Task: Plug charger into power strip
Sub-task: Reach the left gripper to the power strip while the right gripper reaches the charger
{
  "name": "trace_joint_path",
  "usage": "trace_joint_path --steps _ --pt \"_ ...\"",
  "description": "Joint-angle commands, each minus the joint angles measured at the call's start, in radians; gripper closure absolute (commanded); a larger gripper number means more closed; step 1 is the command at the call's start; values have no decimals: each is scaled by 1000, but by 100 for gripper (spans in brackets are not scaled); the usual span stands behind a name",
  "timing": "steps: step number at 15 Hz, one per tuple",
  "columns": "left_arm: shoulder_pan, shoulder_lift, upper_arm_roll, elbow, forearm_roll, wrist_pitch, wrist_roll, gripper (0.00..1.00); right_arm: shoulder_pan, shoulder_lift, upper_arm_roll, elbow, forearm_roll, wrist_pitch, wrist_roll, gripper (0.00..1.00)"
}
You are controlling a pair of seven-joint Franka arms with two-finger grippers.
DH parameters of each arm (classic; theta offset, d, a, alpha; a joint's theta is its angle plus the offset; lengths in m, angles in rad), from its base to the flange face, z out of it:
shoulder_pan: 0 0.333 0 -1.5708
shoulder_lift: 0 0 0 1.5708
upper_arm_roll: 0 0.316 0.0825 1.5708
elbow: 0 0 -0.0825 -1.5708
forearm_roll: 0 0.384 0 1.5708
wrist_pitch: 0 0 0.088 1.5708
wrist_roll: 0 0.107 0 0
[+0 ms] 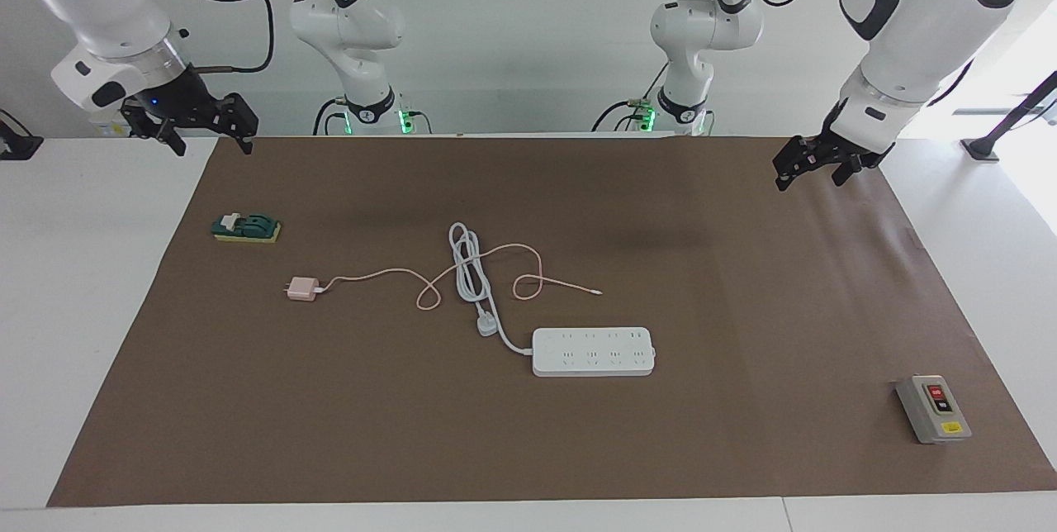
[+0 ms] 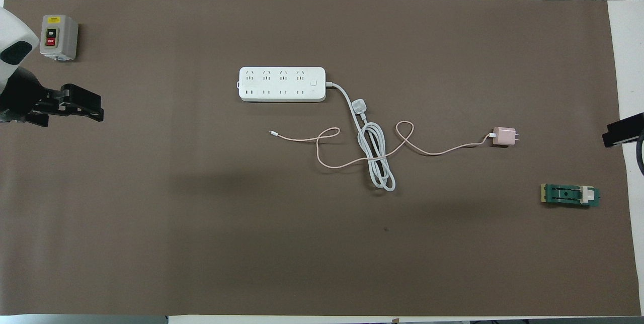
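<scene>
While the small pale pink cube-shaped charger [image 1: 301, 289] lies on the brown mat [image 1: 743, 309] toward my right arm's end of the bench, its thin pink cable [image 1: 495, 255] crosses the coiled thick white cord [image 1: 467, 268]. The flat white rectangular power strip [image 1: 593, 351] lies farther from me, well apart from the charger. My right claw [image 1: 206, 132] hangs spread and empty over the mat's edge. My left claw [image 1: 812, 167] hangs spread and empty over the mat near its corner.

Charger [image 1: 301, 289] (cable crossing cord) lies nearer robots than power strip [image 1: 593, 351].
</scene>
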Motion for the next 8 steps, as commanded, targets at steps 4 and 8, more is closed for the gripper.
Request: trace_joint_path --steps 4,8 --pt "-17 15 3 68 -26 -22 -2 0 -56 -69 9 -158 21 100 177 0" --pt "-11 70 1 68 -212 -22 0 0 -141 -27 7 -207 194 98 443 0"
